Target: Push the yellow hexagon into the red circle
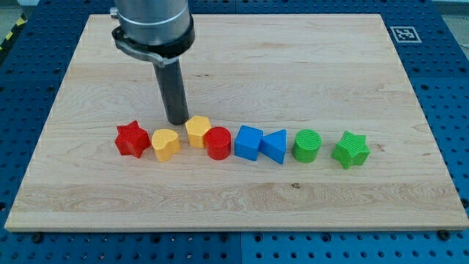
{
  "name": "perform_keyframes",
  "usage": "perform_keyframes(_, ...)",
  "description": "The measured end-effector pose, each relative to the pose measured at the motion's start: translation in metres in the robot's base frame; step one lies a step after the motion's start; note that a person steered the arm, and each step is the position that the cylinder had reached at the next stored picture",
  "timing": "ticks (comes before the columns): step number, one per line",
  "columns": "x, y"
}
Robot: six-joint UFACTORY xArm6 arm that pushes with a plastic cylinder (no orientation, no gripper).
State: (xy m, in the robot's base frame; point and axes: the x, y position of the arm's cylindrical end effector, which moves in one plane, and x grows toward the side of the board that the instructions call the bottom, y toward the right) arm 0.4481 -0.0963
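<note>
The yellow hexagon (198, 131) sits in a row of blocks across the middle of the wooden board (293, 66). It touches the red circle (218, 143) on its right and slightly below. My tip (176, 121) stands on the board just to the upper left of the yellow hexagon, close to it or touching it. The arm's dark rod rises from there to the view's top.
A red star (133, 139) and a yellow heart (165, 144) lie left of the hexagon. Right of the red circle lie a blue cube (249, 142), a blue triangle (275, 145), a green cylinder (306, 146) and a green star (350, 150).
</note>
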Motion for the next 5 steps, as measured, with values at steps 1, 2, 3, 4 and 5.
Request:
perform_keyframes(1, -0.019, 0.004)
perform_keyframes(2, -0.009, 0.015)
perform_keyframes(3, 0.015, 0.017)
perform_keyframes(4, 0.03, 0.021)
perform_keyframes(5, 0.012, 0.015)
